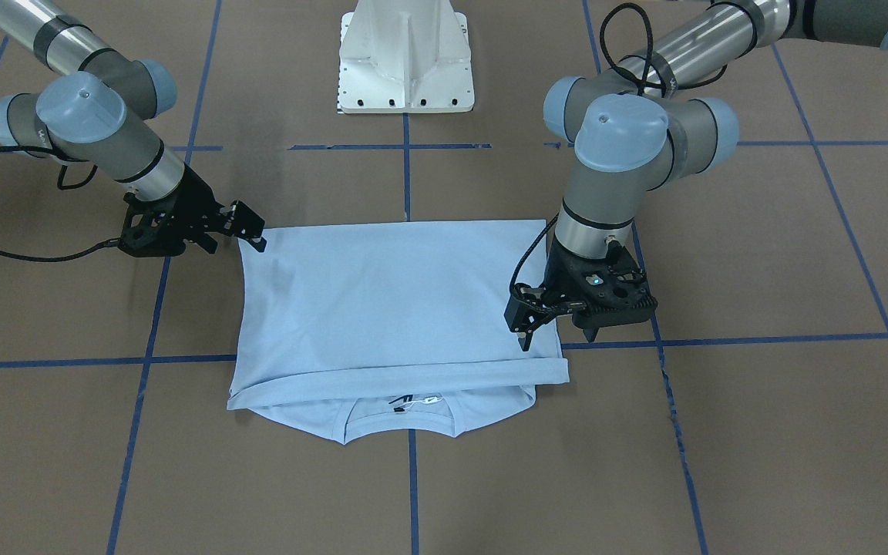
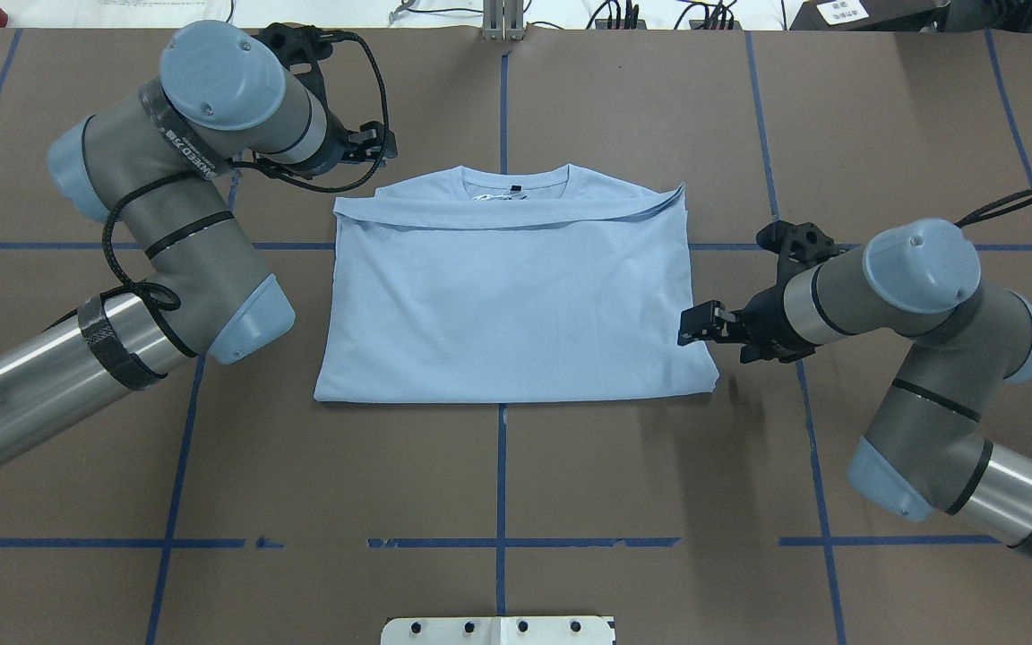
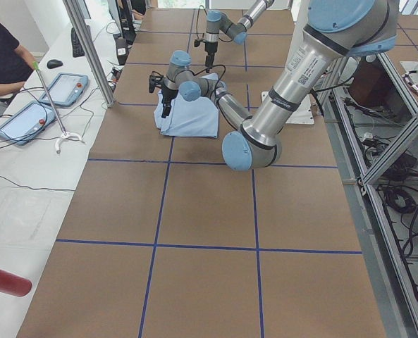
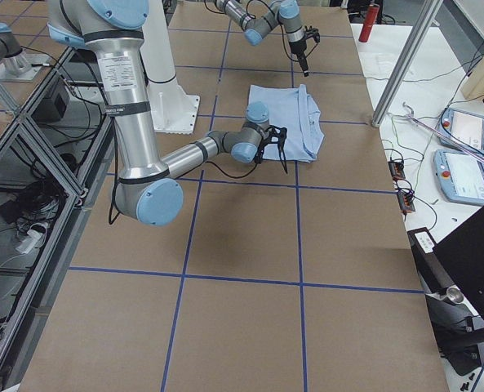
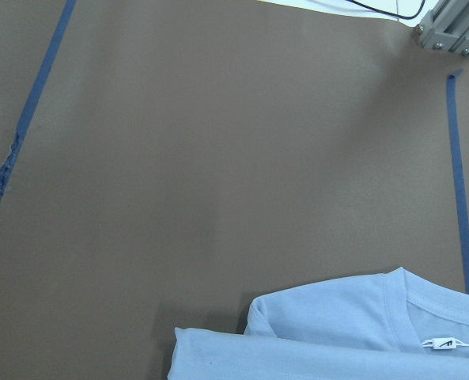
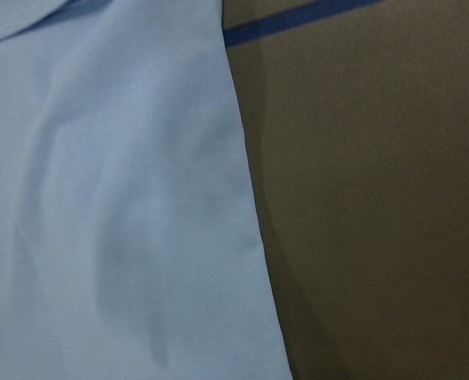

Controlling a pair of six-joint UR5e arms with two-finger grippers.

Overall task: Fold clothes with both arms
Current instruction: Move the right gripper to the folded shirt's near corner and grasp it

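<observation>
Brown taped table [image 2: 570,448] under folded T-shirt [image 2: 507,305], white collar tag [image 5: 438,343]

Left arm [image 2: 184,269] and right arm [image 2: 928,376]: silver-grey tubes, light-blue caps [image 2: 220,76], black cables [image 2: 107,235] — white lettering [image 2: 198,161], possibly a logo.

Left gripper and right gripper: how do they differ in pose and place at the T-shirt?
The left gripper points down at a slight tilt beside the collar end of the T-shirt; the right gripper does the same near its robot-side corner. The left gripper's jaws stand apart; the right gripper's stand apart too, its grip empty. Both are black, at the shirt's side edges.
</observation>
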